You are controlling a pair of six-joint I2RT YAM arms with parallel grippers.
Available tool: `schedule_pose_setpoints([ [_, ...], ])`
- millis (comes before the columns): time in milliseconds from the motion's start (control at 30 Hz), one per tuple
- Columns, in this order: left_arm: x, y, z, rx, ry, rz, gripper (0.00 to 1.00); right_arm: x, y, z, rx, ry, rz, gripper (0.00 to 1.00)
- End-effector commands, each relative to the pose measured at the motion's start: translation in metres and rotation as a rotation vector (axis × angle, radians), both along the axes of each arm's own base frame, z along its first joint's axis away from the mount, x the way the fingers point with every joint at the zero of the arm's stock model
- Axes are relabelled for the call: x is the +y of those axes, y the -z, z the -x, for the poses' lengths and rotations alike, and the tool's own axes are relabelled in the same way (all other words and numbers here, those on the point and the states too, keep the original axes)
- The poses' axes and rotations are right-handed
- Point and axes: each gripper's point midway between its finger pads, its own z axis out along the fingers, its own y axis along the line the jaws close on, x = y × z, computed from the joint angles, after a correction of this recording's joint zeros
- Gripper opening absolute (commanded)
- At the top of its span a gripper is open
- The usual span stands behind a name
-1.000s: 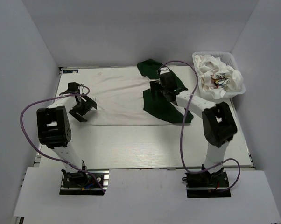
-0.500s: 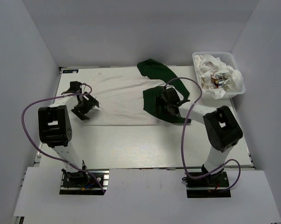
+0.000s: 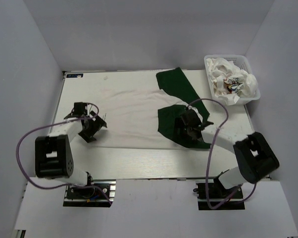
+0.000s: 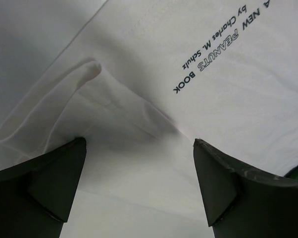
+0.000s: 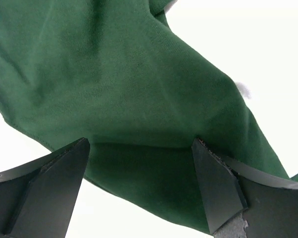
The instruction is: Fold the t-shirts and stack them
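One t-shirt (image 3: 129,109) lies spread flat on the table, white with dark green sleeves. Its far sleeve (image 3: 176,85) stretches toward the back, and the near sleeve (image 3: 169,121) lies by my right gripper (image 3: 180,130). That gripper (image 5: 139,188) is open and hovers low over the green sleeve (image 5: 129,99), holding nothing. My left gripper (image 3: 91,130) is open over the shirt's left hem. In the left wrist view it (image 4: 139,188) straddles white cloth, with a raised fold (image 4: 65,99) and black printed text (image 4: 213,49) beyond. More white t-shirts (image 3: 233,82) fill the basket.
A white lattice basket (image 3: 209,60) stands at the back right corner of the table. Purple cables loop from both arms. Grey walls close in the table on the left, back and right. Bare white table (image 3: 139,156) runs along the near edge.
My right gripper has drawn back toward the near edge over the near sleeve. The far green sleeve now lies stretched out flat. My left gripper has shifted slightly nearer. Both stay open.
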Motion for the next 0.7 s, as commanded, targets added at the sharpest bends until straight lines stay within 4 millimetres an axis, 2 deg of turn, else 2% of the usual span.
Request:
schedule_pose_setpoints([
  [0,-0.003,0.019,0.090,0.230,-0.010,-0.004,1.00,-0.030,0.028,0.088,0.258,-0.010,0.091,0.90],
  [33,-0.004,0.014,0.097,0.230,-0.021,0.000,1.00,-0.032,0.012,0.092,0.233,-0.018,0.077,0.90],
  [67,-0.004,0.009,0.101,0.214,-0.021,-0.001,1.00,-0.030,0.005,0.092,0.212,-0.043,0.080,0.90],
  [133,0.001,-0.022,0.087,0.095,-0.043,-0.026,1.00,-0.027,-0.020,0.081,0.132,-0.071,0.077,0.90],
  [167,0.004,-0.034,0.081,0.054,-0.049,-0.041,1.00,-0.019,-0.043,0.068,0.052,-0.104,0.049,0.90],
  [200,0.004,-0.047,0.074,0.014,-0.050,-0.042,1.00,-0.016,-0.054,0.059,0.014,-0.112,0.047,0.90],
  [233,0.008,-0.069,0.058,-0.059,-0.058,-0.059,1.00,-0.009,-0.074,0.041,-0.070,-0.128,0.032,0.90],
  [300,0.011,-0.093,0.036,-0.150,-0.057,-0.075,1.00,-0.003,-0.104,0.016,-0.181,-0.106,0.018,0.90],
  [333,0.013,-0.110,0.021,-0.209,-0.043,-0.087,1.00,0.008,-0.132,-0.007,-0.293,-0.094,-0.025,0.90],
  [400,0.014,-0.130,-0.006,-0.255,-0.032,-0.069,1.00,0.010,-0.143,-0.029,-0.345,-0.061,-0.007,0.90],
  [433,0.015,-0.132,-0.015,-0.254,-0.024,-0.074,1.00,0.020,-0.168,-0.048,-0.397,-0.047,-0.027,0.90],
  [467,0.020,-0.132,-0.022,-0.246,-0.038,-0.097,1.00,0.016,-0.171,-0.058,-0.404,-0.019,-0.010,0.90],
  [500,0.025,-0.129,-0.037,-0.224,-0.048,-0.097,1.00,0.014,-0.164,-0.075,-0.374,0.022,0.057,0.90],
  [533,0.031,-0.126,-0.045,-0.211,-0.063,-0.122,1.00,0.012,-0.183,-0.091,-0.415,0.077,0.067,0.90],
  [567,0.036,-0.122,-0.054,-0.195,-0.073,-0.138,1.00,0.003,-0.185,-0.104,-0.420,0.097,0.100,0.90],
  [600,0.041,-0.131,-0.069,-0.209,-0.083,-0.140,1.00,0.011,-0.174,-0.124,-0.401,0.091,0.120,0.90],
  [633,0.042,-0.129,-0.079,-0.202,-0.082,-0.140,1.00,0.018,-0.190,-0.139,-0.428,0.088,0.085,0.90],
  [667,0.049,-0.110,-0.091,-0.149,-0.093,-0.146,1.00,0.008,-0.193,-0.153,-0.430,0.101,0.092,0.90],
])
